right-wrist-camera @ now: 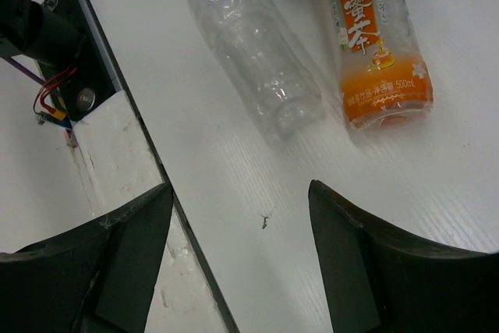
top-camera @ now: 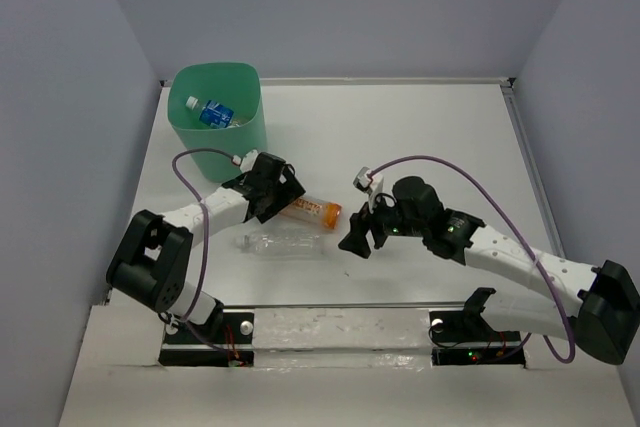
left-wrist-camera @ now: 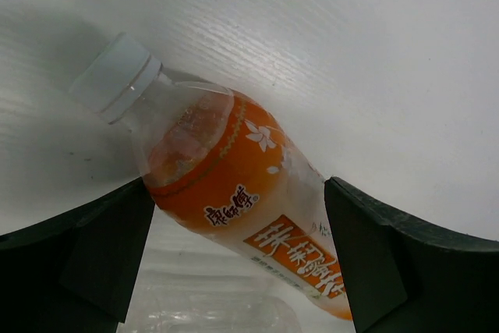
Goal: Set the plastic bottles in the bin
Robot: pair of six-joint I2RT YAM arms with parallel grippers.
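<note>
The mint-green bin (top-camera: 243,135) stands at the back left with a blue-labelled bottle (top-camera: 214,113) lying inside it. An orange bottle (top-camera: 313,211) (left-wrist-camera: 226,185) lies on the table, its white cap (left-wrist-camera: 117,76) pointing towards the bin. My left gripper (top-camera: 268,194) (left-wrist-camera: 238,220) is open, and its fingers (left-wrist-camera: 93,255) straddle this bottle's upper half. A clear bottle (top-camera: 283,243) (right-wrist-camera: 253,52) lies just in front of the orange one (right-wrist-camera: 376,44). My right gripper (top-camera: 358,235) (right-wrist-camera: 240,208) hovers open over bare table to the right of both, with nothing between its fingers.
The table's front edge, with a black strip (right-wrist-camera: 129,107), runs close under the right gripper's left finger. The mounting rail (top-camera: 340,329) with both arm bases lies along the near side. Grey walls close in the table on the left, back and right.
</note>
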